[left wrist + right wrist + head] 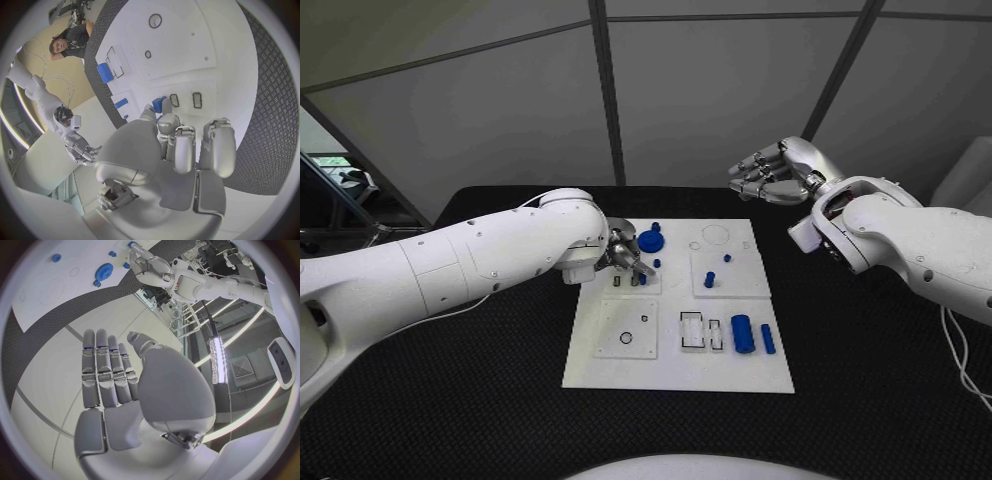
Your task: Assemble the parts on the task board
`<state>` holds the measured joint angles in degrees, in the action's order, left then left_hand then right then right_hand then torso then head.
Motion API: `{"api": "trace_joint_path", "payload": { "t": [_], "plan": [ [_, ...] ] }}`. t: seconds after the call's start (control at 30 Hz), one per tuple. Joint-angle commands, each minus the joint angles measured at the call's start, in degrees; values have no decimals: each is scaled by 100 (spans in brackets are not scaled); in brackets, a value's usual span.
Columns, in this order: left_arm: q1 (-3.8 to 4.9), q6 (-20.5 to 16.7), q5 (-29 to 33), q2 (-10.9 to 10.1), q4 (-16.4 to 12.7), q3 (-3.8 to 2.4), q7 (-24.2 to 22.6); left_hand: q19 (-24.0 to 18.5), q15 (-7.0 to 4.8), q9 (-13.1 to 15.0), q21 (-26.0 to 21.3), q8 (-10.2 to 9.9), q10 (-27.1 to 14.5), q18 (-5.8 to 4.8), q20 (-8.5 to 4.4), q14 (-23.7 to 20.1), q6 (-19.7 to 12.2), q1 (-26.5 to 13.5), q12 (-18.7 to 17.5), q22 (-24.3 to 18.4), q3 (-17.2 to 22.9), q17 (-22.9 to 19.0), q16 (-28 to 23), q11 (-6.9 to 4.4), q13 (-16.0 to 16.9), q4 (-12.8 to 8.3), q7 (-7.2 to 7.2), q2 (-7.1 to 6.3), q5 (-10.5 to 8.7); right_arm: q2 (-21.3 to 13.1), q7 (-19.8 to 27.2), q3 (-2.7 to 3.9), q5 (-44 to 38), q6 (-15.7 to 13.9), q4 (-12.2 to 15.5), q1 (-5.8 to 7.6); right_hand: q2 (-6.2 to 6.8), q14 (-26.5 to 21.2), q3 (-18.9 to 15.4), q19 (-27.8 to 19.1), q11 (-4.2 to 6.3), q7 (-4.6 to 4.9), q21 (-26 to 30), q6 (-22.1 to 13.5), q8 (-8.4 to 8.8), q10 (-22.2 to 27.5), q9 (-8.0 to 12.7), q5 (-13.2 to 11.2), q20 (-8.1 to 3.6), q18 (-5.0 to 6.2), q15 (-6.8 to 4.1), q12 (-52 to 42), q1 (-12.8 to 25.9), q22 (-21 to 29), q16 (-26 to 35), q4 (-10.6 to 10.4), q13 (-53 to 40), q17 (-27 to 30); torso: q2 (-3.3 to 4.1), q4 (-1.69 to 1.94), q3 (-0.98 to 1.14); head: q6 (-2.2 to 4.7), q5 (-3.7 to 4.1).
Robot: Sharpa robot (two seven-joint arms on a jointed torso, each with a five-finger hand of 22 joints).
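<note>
The white task board (678, 362) lies in the middle of the black table. My left hand (625, 256) is low over its near-left upper section, beside a blue gear (651, 240). In the left wrist view its curled fingers (185, 150) pinch a small blue part (158, 104) at their tips, right by two small slots (197, 100). My right hand (782, 171) is raised beyond the board's far right corner, fingers (106, 372) straight and together, holding nothing. The gear (104, 274) lies off to its left.
Small blue pegs (710, 279) stand in the board's upper right section. A thick blue cylinder (743, 333) and a slim blue rod (767, 338) lie at its lower right, next to rectangular recesses (691, 329). Black table surrounds the board.
</note>
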<state>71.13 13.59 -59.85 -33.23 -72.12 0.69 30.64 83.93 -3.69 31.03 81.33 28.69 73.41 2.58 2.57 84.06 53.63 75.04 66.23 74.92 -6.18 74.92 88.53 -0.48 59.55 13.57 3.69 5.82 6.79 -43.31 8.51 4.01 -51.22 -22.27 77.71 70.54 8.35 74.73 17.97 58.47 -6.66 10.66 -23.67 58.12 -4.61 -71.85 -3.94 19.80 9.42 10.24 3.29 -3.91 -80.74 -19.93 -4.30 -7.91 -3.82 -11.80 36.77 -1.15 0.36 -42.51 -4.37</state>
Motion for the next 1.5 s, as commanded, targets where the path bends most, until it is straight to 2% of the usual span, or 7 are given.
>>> {"api": "trace_joint_path", "payload": {
  "t": [0.03, 0.37, 0.53, 0.6, 0.67, 0.83, 1.5],
  "plan": [
    [10, 109, 21, 22, 24, -2, 18, 138, -43, 19, 35, 32, -45, 19, -53, 539, -51, 105, -46, 157, 104, 1322, 24, -9, -20, -14, -9, 3, 30, 0, 7, 3, 25, -26, 17, 13, -11, -12, 28, -29, -8, 30, 31, 14, 30, 42, 1, 28, 11, 2, 40, 21, 54, 7, 26, -15, 6, 9, -1, 3, -1, -10, -27],
    [9, 132, 129, 39, 62, 0, -10, 134, -71, 86, 32, 8, -98, 19, -76, 535, -97, 367, -149, 173, 639, 1306, 14, -38, -113, -106, -36, 4, 41, 13, -23, 2, 26, 33, 8, 13, -26, -23, 38, -36, -9, 29, 51, 16, 28, 54, 0, 70, 17, 3, 44, 24, 73, 19, 42, -25, 7, 16, -1, 0, 1, -30, -35],
    [9, -144, 387, -10, 32, 0, -77, 114, -102, 137, 2, 1, -239, 28, -104, 521, -151, 753, -379, 144, 1385, 1263, -16, -67, -323, -340, -61, -51, 150, 18, -46, 2, 26, 103, -7, 13, -31, -26, 43, -38, -10, 30, 65, 14, 29, 60, -1, 108, 20, 4, 46, 24, 87, 27, 49, -30, 7, 20, -3, 6, -1, -23, -33],
    [9, -340, 532, -32, 22, 0, -148, 97, -94, 194, -27, 41, -340, 35, -105, 515, -184, 797, -584, 110, 1871, 1241, -31, -52, -525, -397, -35, -193, 258, 18, -57, 2, 27, 138, -19, 13, -47, -22, 38, -36, -13, 31, 79, 17, 26, 58, -2, 100, 26, 4, 49, 21, 131, 36, 51, -60, 6, 22, -1, 12, -4, -27, -34],
    [9, -516, 642, -57, 3, 0, -219, 89, -54, 329, -42, 159, -294, 41, -94, 513, -216, 516, -683, 107, 2832, 1234, -37, -36, -638, -352, 15, -598, 268, 21, -66, 2, 27, 160, -32, 13, -51, -19, 34, -34, -13, 31, 86, 16, 26, 59, -3, 82, 29, 5, 50, 20, 149, 41, 52, -71, 5, 23, 0, 11, -2, -30, -48],
    [8, -995, 905, -118, -57, 1, -337, 76, -23, 592, -86, 395, -330, 51, -67, 505, -286, -164, -911, 83, 4412, 1198, -62, -39, -955, -586, 13, -1237, 229, 28, -68, 1, 29, 189, -94, 12, -52, -21, 32, -33, -14, 31, 93, 13, 28, 63, -2, 69, 31, 5, 52, 21, 159, 45, 54, -77, 5, 24, -9, 13, -4, -8, -32],
    [-20, -1679, 859, -760, -853, 30, -273, 90, -70, 782, -93, 569, -269, 45, -65, 501, -309, -640, -961, 114, 5016, 1178, -74, -50, -1102, -976, -36, -1359, 236, 85, -57, -2, 54, 237, -264, 9, -56, -56, 36, -46, -26, 41, 133, -10, 37, 96, 0, 100, 44, 4, 65, 27, 182, 69, 68, -88, 7, 38, -40, 89, 9, -27, -111]
  ]
}}
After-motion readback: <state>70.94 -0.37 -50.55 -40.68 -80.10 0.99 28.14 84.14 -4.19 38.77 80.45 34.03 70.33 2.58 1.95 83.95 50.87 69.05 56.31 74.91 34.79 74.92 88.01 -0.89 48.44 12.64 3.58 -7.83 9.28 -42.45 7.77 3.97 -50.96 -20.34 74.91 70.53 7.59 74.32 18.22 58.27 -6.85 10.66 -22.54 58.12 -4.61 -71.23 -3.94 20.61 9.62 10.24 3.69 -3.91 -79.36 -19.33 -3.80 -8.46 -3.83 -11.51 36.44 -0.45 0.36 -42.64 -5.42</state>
